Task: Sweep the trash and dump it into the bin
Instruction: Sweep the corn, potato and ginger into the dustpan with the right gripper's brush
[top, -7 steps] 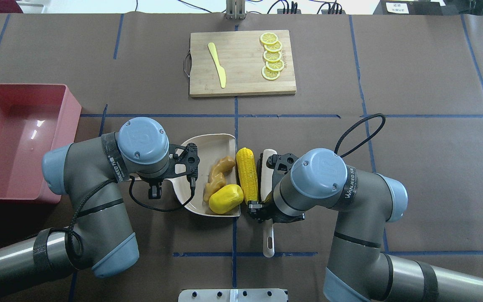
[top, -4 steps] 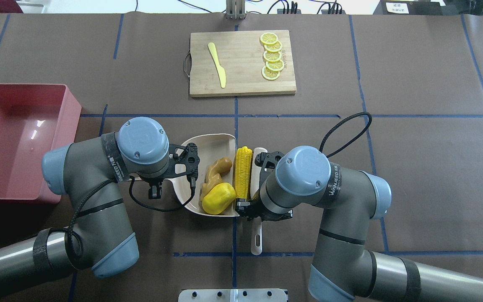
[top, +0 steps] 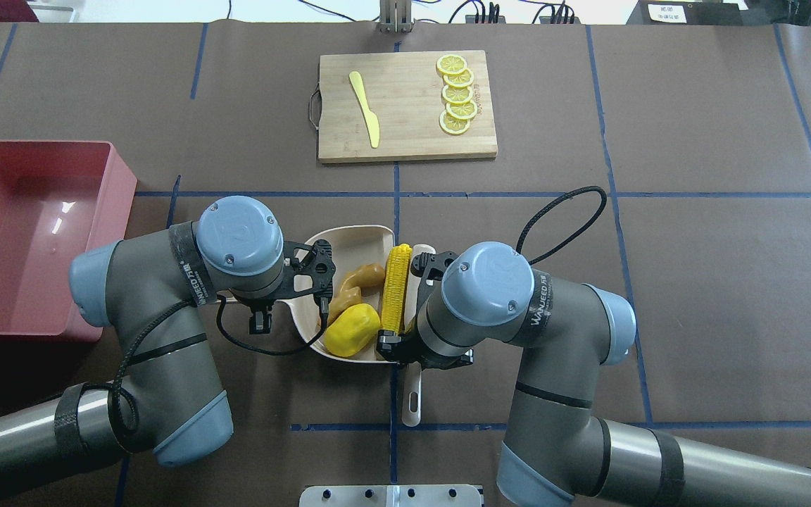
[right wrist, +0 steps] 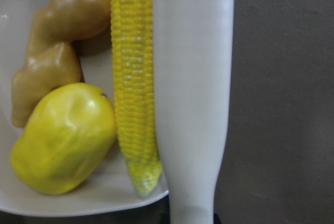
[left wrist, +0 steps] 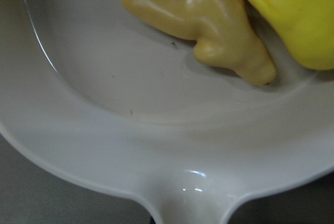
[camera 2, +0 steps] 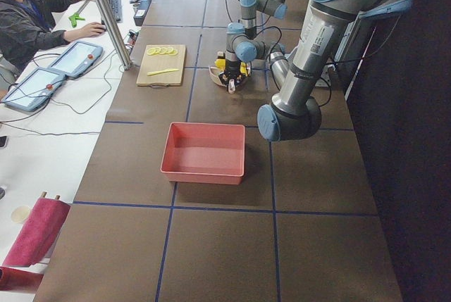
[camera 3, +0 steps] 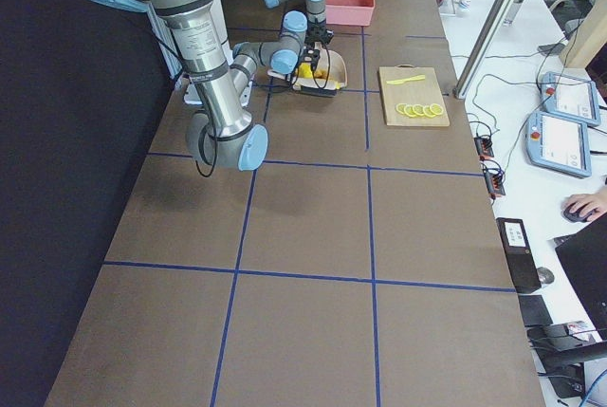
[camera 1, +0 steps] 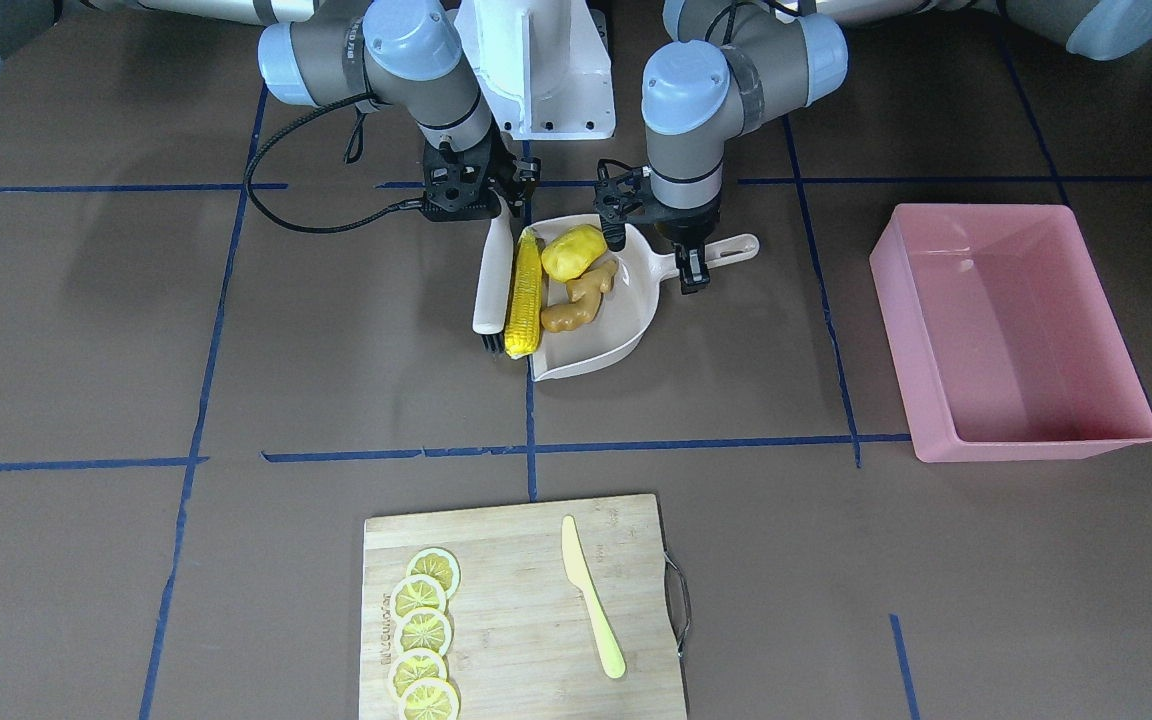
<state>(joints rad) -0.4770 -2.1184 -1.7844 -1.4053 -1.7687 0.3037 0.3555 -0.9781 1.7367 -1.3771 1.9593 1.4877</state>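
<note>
The right claw is clamped shut on the handle of a white brush, which it holds lengthways and low over the counter. The brush's side presses against the corn cob. The left claw is closed on the handle of the beige dustpan and keeps it flat on the counter.

Between the two claws lies all the trash. The ginger root and the potato lump sit well inside the pan, touching each other. The corn cob lies along the pan's open mouth, right against the brush. It looks mostly on the lip, though I cannot tell whether it is fully in.

So the sweeping looks nearly done. One last nudge of the corn deeper in is probably left, and then the whole dump.

The bin stands on the outer side of the left claw, well apart from it, and nothing shows inside it. Only bare counter lies between the pan and the bin, so the way across is open. The bin's wall is higher than the pan's floor, so the pan needs lifting over that rim. Its open mouth faces the right claw, and tilting that way could let the corn roll out.

Farther ahead of both claws, well apart, a cutting board carries a knife and lemon slices, clear of the route.
</note>
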